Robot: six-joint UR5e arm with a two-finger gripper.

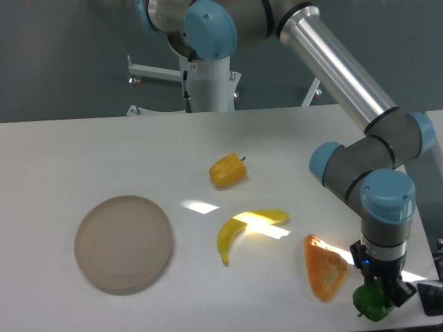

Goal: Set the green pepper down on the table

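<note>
You have the end effector [383, 293] at the near right corner of the worktop [83, 149], pointing down at a tilt with its fingers closed around the green pepper [372, 304]. The pepper sits between the fingers at the very near edge of the scene, partly cut off by the frame; you cannot tell whether its underside touches the worktop or hangs just above it.

Just left of the pepper lies an orange wedge [325, 268], close but apart from it. Further left, a banana [242, 229] curves across a bright patch of light near the middle. Beyond the banana, toward the far side, a yellow-orange pepper [228, 171] lies on its side with its stem to the right. A round beige plate [124, 243] rests at the near left, well apart from everything else.

No brand, label or writing can be read on the arm, the items or the worktop.
</note>
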